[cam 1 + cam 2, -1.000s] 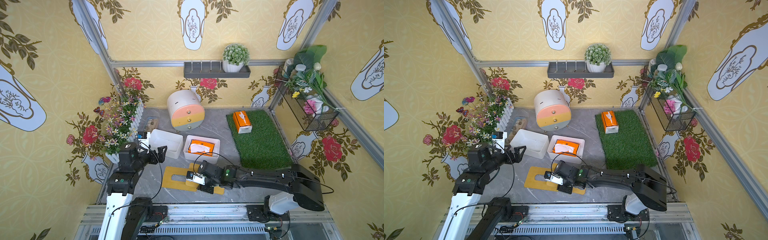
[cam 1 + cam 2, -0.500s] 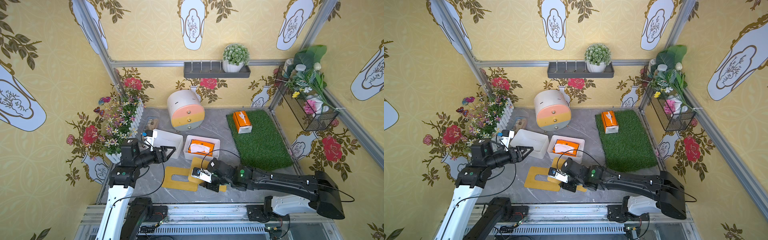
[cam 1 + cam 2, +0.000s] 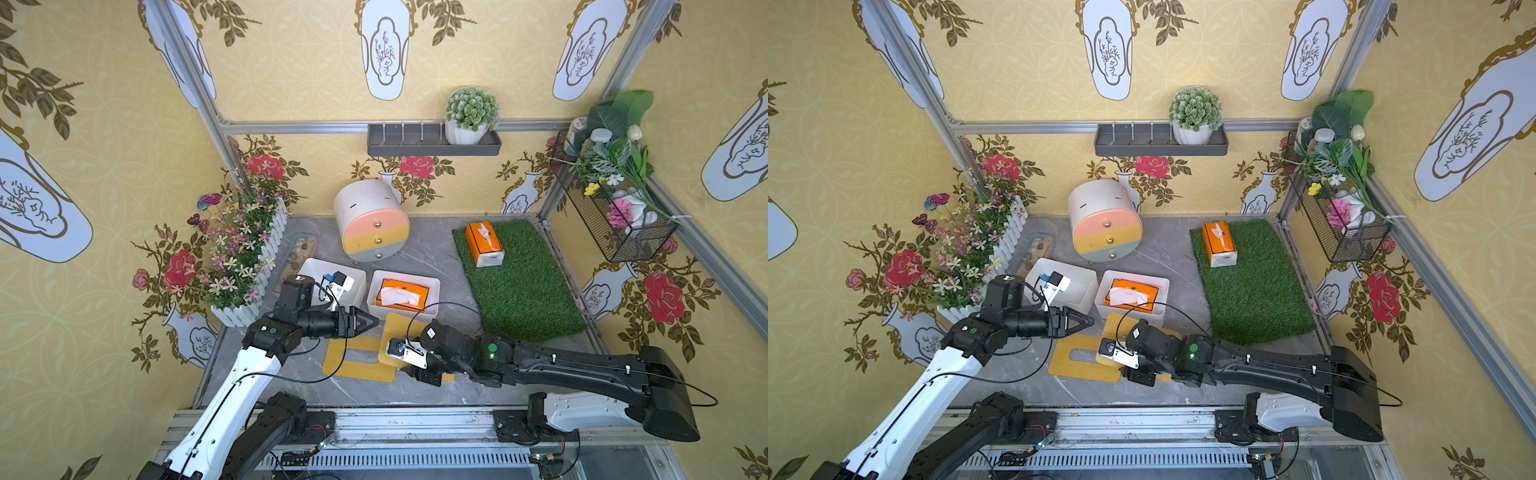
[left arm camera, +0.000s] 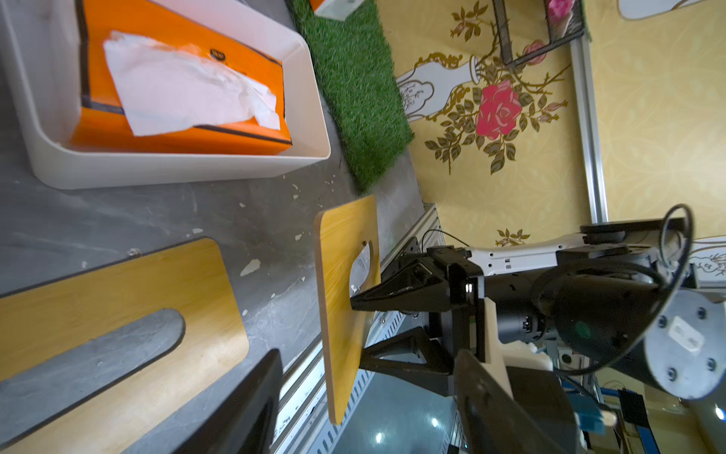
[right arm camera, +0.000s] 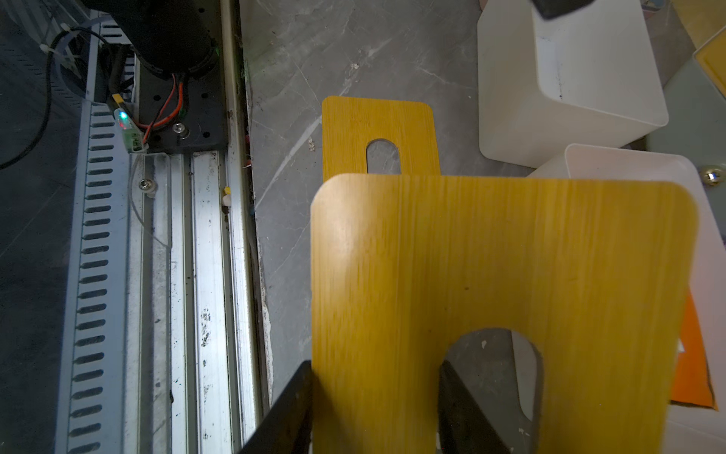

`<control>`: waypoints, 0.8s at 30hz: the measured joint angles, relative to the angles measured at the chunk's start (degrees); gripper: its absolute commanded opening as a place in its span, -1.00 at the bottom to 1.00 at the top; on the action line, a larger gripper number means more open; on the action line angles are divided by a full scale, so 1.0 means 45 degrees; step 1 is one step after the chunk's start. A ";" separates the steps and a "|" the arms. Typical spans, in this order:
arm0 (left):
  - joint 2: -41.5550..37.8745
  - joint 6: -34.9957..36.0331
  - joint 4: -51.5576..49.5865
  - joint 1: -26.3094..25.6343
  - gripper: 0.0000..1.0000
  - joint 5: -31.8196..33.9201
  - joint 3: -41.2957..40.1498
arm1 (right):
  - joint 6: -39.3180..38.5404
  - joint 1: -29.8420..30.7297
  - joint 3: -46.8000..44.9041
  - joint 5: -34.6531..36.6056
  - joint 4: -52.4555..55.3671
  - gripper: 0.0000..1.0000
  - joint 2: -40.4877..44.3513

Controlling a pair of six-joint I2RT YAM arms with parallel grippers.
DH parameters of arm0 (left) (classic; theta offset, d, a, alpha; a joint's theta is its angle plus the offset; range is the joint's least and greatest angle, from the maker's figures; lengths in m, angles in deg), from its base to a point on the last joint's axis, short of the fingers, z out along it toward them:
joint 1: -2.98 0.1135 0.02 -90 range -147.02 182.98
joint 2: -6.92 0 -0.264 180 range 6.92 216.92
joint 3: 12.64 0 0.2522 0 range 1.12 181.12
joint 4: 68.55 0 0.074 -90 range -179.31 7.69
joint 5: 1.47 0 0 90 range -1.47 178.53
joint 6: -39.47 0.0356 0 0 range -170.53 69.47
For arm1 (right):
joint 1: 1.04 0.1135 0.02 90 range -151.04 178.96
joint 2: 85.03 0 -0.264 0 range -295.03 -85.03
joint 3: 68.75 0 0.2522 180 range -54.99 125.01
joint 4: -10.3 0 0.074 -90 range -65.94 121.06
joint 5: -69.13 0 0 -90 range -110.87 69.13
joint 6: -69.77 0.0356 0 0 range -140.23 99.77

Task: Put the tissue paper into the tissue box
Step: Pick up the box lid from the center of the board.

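The orange tissue pack (image 3: 392, 286) is lying flat inside the white tissue box (image 3: 434, 291), with a loose white sheet (image 4: 188, 94) draped across its top. A second tissue pack (image 3: 484, 243) is resting on the green mat (image 3: 523, 291), well apart from the first. An empty white box (image 3: 358, 293) is standing just beside the filled one.

The right gripper (image 4: 356, 330) is clamped on a slotted wooden lid (image 5: 491, 255), which is being held raised and tilted above the tabletop (image 3: 432, 253). Another lid (image 3: 361, 372) is lying flat close by. The left gripper (image 3: 372, 321) is being held near the boxes, its jaws parted and nothing between them.

The pack is judged to be light and soft, its wrapper probably smooth and somewhat slippery, so it is likely to squash under a hard pinch. It would best be taken across its narrow width, near the middle, with both long sides caught. The loose sheet should not be used as a handle, since it is thin and would probably tear or slide out.
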 measured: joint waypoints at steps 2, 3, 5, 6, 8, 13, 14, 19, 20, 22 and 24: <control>0.0311 -0.0282 0.0219 -0.0505 0.27 0.0204 -0.0097 | 0.0000 0.0063 -0.0015 0.0010 -0.0005 -0.71 0.0044; 0.0427 -0.0306 0.0369 -0.0699 0.24 0.0321 -0.0160 | 0.0000 0.0092 -0.0019 0.0015 -0.0005 -0.71 0.0063; 0.0670 -0.0539 0.0680 -0.1059 0.18 0.0500 -0.0257 | 0.0000 0.0126 -0.0019 0.0039 -0.0010 -0.71 0.0121; 0.0782 -0.0617 0.0816 -0.1205 0.14 0.0573 -0.0282 | 0.0005 0.0126 -0.0024 0.0068 -0.0010 -0.71 0.0155; 0.1054 -0.0670 0.1064 -0.1506 0.05 0.0690 -0.0306 | 0.0005 0.0141 -0.0058 0.0170 -0.0015 -0.71 0.0257; 0.1603 -0.0996 0.1690 -0.2147 -0.09 0.0787 -0.0364 | 0.0005 0.0170 -0.0214 0.0267 -0.0180 -0.71 0.0442; 0.1710 -0.1005 0.1783 -0.2317 -0.15 0.0806 -0.0384 | 0.0005 0.0170 -0.0233 0.0267 -0.0306 -0.71 0.0447; 0.2200 -0.1195 0.2273 -0.2905 -0.51 0.0826 -0.0447 | 0.0005 0.0175 -0.0238 0.0330 -0.0675 -0.72 0.0374; 0.2307 -0.1234 0.2288 -0.2939 -0.61 0.0831 -0.0447 | 0.0005 0.0185 -0.0238 0.0355 -0.0670 -0.72 0.0350; 0.2458 -0.1282 0.2356 -0.2997 -0.80 0.0840 -0.0461 | 0.0010 0.0185 -0.0238 0.0398 -0.0680 -0.71 0.0330; 0.2526 -0.1447 0.2482 -0.3026 -1.00 0.0806 -0.0510 | 0.0005 0.0185 -0.0267 0.0520 -0.0709 -0.71 0.0325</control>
